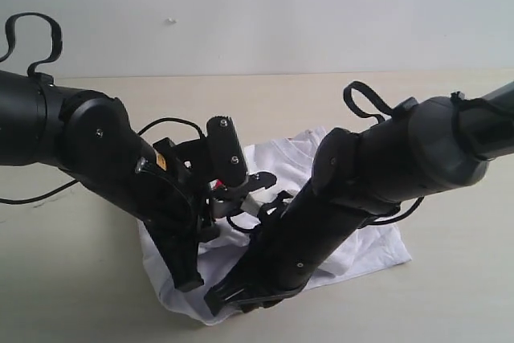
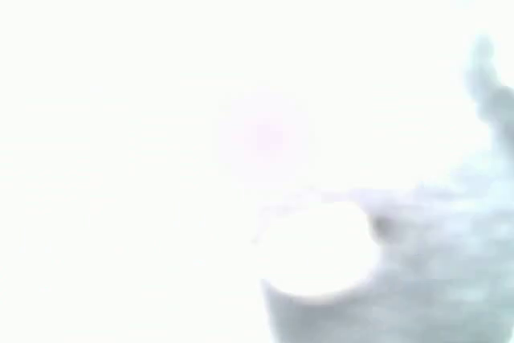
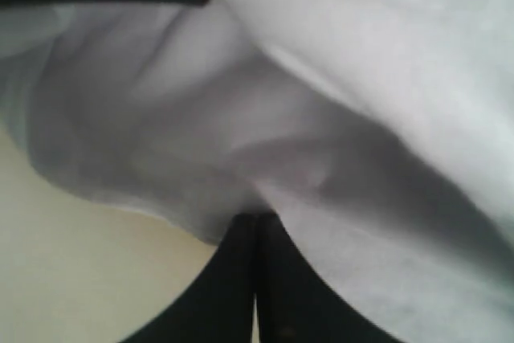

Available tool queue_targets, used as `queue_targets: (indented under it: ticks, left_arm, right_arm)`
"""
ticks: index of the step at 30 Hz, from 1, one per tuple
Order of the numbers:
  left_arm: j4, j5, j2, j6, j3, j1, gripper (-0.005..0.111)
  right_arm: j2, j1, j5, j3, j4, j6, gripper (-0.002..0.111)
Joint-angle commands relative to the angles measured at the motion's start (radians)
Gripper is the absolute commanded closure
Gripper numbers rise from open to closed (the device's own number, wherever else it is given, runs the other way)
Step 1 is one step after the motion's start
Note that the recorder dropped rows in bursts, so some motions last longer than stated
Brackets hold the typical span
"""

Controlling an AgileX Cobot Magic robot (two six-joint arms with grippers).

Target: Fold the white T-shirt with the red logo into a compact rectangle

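I'd raise both arms level and together so the white T-shirt [image 1: 365,251], crumpled on the bench [image 1: 450,311] at lower centre of the exterior view, folds without twisting. Both arms slant steeply down, converging over it. The right gripper [image 3: 257,226] pinches a cloth fold; the left gripper [image 1: 189,281] is pressed together, its catch lost in glare

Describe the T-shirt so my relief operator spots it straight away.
Start at the beige tabletop. Where the two black arms come together low in the middle, the white T-shirt lies crumpled beneath them. It is the only cloth and the only white thing on the table.
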Motion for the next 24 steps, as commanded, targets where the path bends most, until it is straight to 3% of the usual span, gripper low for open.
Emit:
queue_targets:
  ticks: [1,7,14,21,24]
  left_arm:
    - [-0.013,-0.002,-0.005,0.0,-0.003,-0.001,0.107]
    - [-0.068,0.068,-0.005,0.029,-0.003,-0.001,0.107]
    - [0.015,0.072,-0.005,0.04,-0.003,0.032,0.107]
    - [-0.029,0.154,-0.005,0.069,-0.003,0.047,0.107]
    - [-0.03,0.172,-0.005,0.079,-0.003,0.047,0.107]
  right_arm:
    - [0.041,0.009,-0.121,0.003,-0.005,0.044,0.108]
    - [0.016,0.009,-0.185,0.003,-0.007,0.076,0.108]
    - [-0.122,0.009,0.008,0.003,-0.131,0.071,0.108]
    - [-0.264,0.009,0.031,0.003,-0.483,0.337,0.108]
    - [-0.285,0.009,0.102,0.003,-0.549,0.355,0.108]
